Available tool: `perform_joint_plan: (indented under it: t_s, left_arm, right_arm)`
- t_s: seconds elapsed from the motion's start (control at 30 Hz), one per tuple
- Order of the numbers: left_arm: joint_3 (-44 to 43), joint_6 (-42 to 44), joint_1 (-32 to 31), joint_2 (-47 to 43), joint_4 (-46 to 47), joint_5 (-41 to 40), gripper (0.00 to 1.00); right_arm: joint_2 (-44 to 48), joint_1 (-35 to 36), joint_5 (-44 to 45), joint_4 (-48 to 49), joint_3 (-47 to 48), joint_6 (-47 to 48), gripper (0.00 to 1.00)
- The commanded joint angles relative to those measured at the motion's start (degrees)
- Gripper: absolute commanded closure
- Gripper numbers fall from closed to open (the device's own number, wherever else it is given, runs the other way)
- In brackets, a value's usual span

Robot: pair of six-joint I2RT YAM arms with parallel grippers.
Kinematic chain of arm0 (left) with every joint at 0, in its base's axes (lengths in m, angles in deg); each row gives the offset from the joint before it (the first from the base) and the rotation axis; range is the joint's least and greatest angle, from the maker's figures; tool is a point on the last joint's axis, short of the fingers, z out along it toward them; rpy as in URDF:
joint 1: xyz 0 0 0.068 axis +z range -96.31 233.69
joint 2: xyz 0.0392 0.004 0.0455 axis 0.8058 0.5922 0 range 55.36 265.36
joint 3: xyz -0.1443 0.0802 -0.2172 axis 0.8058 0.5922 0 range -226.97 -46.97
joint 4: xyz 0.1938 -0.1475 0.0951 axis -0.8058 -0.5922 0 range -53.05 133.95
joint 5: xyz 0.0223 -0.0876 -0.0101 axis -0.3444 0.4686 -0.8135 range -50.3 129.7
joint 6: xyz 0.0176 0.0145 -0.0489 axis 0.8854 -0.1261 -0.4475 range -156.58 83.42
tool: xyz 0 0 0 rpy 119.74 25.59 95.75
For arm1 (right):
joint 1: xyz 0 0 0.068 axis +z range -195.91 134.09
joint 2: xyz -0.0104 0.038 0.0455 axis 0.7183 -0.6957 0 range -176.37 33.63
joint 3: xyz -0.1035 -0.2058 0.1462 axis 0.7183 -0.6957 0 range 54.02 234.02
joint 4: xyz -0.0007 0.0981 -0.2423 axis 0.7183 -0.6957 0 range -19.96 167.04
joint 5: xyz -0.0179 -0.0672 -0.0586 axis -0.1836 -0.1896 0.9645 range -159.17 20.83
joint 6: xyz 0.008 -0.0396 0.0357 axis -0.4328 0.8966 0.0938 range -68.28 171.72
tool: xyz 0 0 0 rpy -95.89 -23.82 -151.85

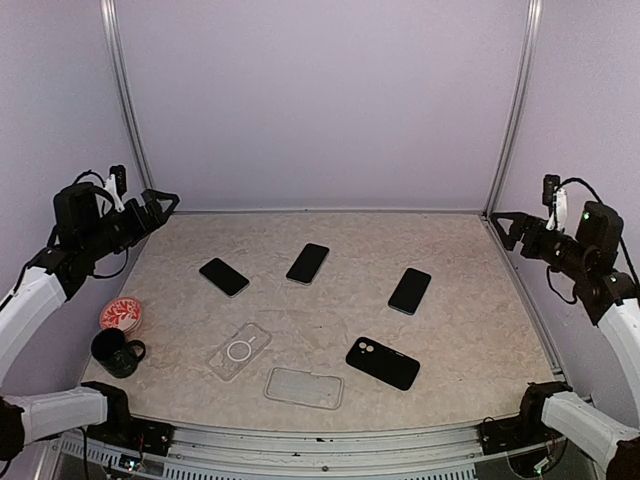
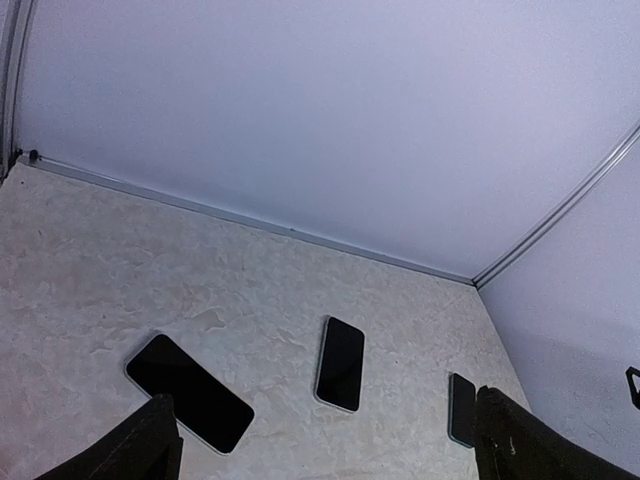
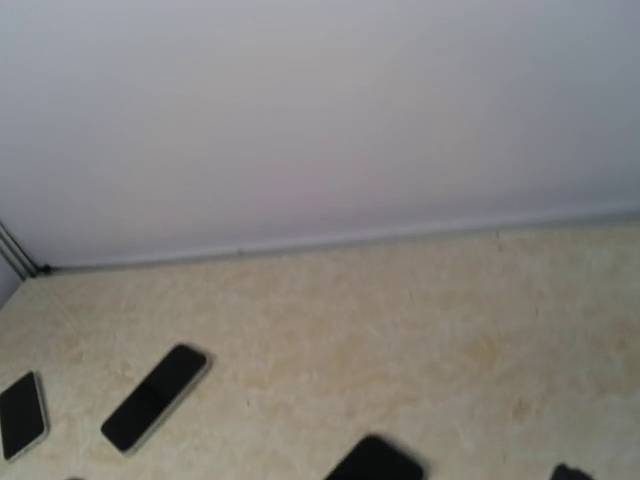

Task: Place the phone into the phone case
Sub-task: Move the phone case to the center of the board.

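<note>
Three dark phones lie screen up across the middle of the table: a left phone (image 1: 223, 276) (image 2: 188, 391), a middle phone (image 1: 308, 263) (image 2: 341, 363) and a right phone (image 1: 410, 290) (image 2: 461, 408). Nearer the front lie a clear phone case with a ring (image 1: 239, 351), a second clear case (image 1: 304, 387), and a black case or phone lying back up (image 1: 382, 362). My left gripper (image 1: 160, 207) hovers open at the far left, high above the table, its fingers (image 2: 150, 445) empty. At the far right my right gripper (image 1: 506, 229) is raised and open too.
A black mug (image 1: 117, 352) and a red patterned dish (image 1: 121, 314) stand at the left edge. White walls with metal corner posts (image 1: 510, 110) close the back and sides. The right wrist view shows the middle phone (image 3: 155, 397) and the far wall.
</note>
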State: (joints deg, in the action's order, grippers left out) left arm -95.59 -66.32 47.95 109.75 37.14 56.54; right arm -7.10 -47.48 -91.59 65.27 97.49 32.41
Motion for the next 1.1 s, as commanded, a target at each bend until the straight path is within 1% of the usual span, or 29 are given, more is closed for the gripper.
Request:
perform_joint_plan:
  t_s: [0.0,0.07,0.17,0.27,0.4,0.47,0.57,0.73,0.9,1.03,1.07]
  left_arm:
    - [3.96,-1.17,-0.29,-3.24,3.02,-3.39,0.01]
    - [6.13,-2.89,0.41,-4.61,5.34,-2.26,0.01]
    - [7.85,-4.40,1.20,-4.94,7.99,-1.10,0.01]
    - [7.36,-4.14,1.47,-3.36,7.47,-0.50,0.01]
    - [6.40,-2.34,1.00,-1.07,7.00,0.77,0.01]
    - [5.59,-0.22,-0.26,0.01,6.98,0.40,0.01]
    - [4.34,2.33,-2.79,0.66,4.14,-1.65,0.01]
    - [2.90,5.18,-5.73,2.34,1.38,-1.86,0.01]
    - [5.01,4.41,-7.79,1.35,2.17,-1.56,0.01]
    - [5.04,5.96,-11.78,0.96,0.66,-4.25,0.01]
    - [5.07,6.08,-12.78,1.26,0.59,-4.44,0.01]
  right_arm:
    - [0.00,0.42,-1.11,-1.85,1.35,-3.41,0.01]
    - [0.93,0.40,-4.98,-0.56,1.11,-4.05,0.01]
    - [3.49,0.42,-8.03,3.02,-0.44,-5.01,0.01]
    - [2.26,0.42,-7.45,2.56,0.68,-5.56,0.01]
    - [-1.80,0.42,-7.69,0.74,2.95,-6.20,0.01]
    - [-3.64,0.42,-7.45,-0.28,3.97,-6.23,0.01]
    - [-6.58,0.42,-5.75,-2.13,4.97,-5.33,0.01]
    - [-12.47,0.55,-4.62,-6.06,7.12,-3.52,0.01]
    - [-13.63,1.18,-1.89,-4.48,4.25,-3.65,0.01]
    - [-16.93,1.43,-0.80,-6.32,4.09,-3.06,0.01]
    - [-17.63,3.05,-0.54,-6.66,4.21,-2.85,0.01]
